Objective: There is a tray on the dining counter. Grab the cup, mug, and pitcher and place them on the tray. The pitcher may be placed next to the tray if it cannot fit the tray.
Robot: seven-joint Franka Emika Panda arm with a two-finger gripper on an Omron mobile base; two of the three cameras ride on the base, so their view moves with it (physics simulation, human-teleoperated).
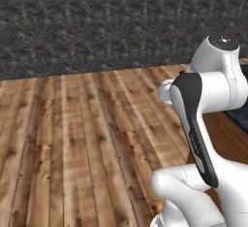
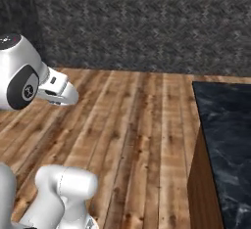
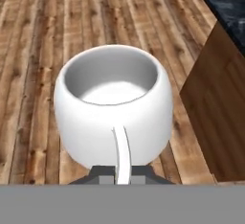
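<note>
Gripper (image 3: 123,176), bottom centre of hand view: fingers pinched on the handle of the mug (image 3: 113,109). Mug: white, squat, mid-frame, held above the wooden floor (image 3: 43,36). Dining counter (image 3: 225,7): black marble top, wooden base, upper right.

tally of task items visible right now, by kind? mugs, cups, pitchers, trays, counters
Mugs: 1, the white mug, its handle between the fingers, over wooden floor.
Cups: 0
Pitchers: 0
Trays: 0
Counters: 1, the dining counter, black marble top on a wooden base.
Total: 2
</note>
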